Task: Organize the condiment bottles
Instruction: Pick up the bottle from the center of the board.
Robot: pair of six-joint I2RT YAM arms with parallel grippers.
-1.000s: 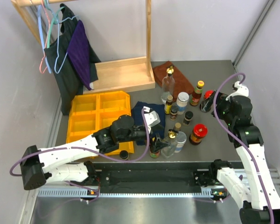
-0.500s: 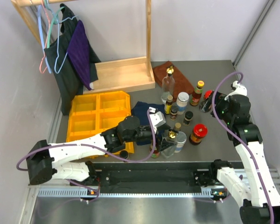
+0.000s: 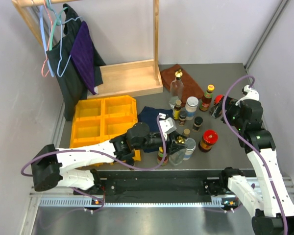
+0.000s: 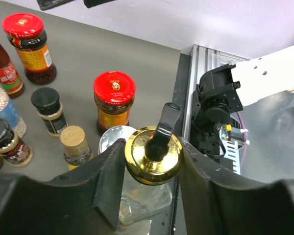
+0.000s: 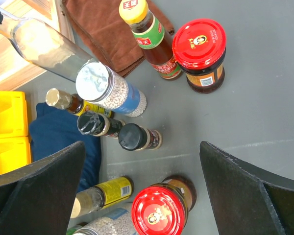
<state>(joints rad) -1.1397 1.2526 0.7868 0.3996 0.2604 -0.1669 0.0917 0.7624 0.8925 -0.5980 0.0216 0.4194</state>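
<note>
While the yellow bin [image 3: 95,122] sits at the far left, my left gripper [image 4: 153,157] works just to the right of its near corner. The jaws press against both sides of the gold top of a clear bottle [image 4: 143,203]. I judge that a hold on the top, not on the glass. The bottle stands upright, long axis vertical, straight ahead between my fingers [image 4: 108,186]. Any lift therefore has to go up along that axis before I carry it sideways. This arm is plainly the nearer one. A black spout rises from the gold top and leans away to the right.

My fingers hide most of the glass. A white-lidded jar [image 4: 109,138] is mostly covered, and I cannot tell whether it touches the bottle or only stands behind it. From above, my arm cuts off a small bottle [image 3: 161,157] beside them.

Farther right of the bin, well apart, my right gripper [image 3: 219,108] hangs with jaws spread wide and nothing between them. It is above a red-lidded jar [image 5: 200,46] and its neighbours.
</note>
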